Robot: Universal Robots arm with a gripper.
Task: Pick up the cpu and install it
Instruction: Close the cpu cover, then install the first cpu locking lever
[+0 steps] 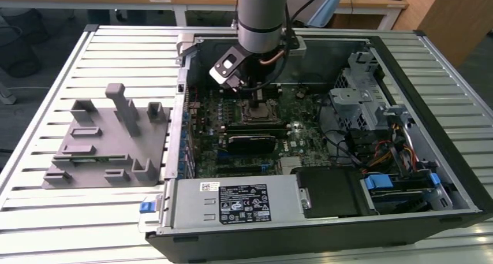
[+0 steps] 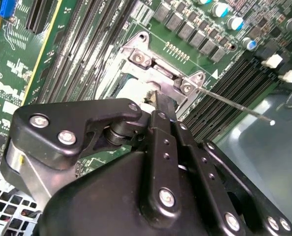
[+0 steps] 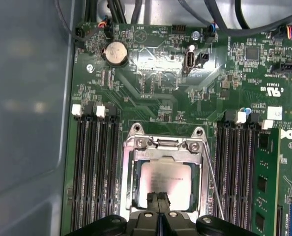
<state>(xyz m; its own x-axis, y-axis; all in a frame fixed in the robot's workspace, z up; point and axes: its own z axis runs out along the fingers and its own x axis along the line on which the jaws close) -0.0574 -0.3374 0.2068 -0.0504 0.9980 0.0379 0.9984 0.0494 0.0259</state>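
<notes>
The cpu (image 3: 164, 177), a silvery square chip, lies flat inside the metal socket frame (image 3: 131, 162) on the green motherboard (image 3: 156, 93). My gripper (image 3: 158, 197) hangs right over the chip's edge with its two black fingers pressed together and nothing between them. In the second wrist view the fingertips (image 2: 161, 103) meet at the pale cpu (image 2: 129, 91); I cannot tell whether they touch it. The socket's thin lever (image 3: 212, 182) stands free beside the frame. In the exterior view the gripper (image 1: 254, 96) is down over the socket (image 1: 258, 111) inside the open computer case.
Memory slots (image 3: 94, 167) flank the socket on both sides. The case holds a power supply (image 1: 231, 203), a drive cage (image 1: 362, 102) and cables. A grey plastic tray with upright posts (image 1: 108, 142) lies on the slatted table at the exterior view's left.
</notes>
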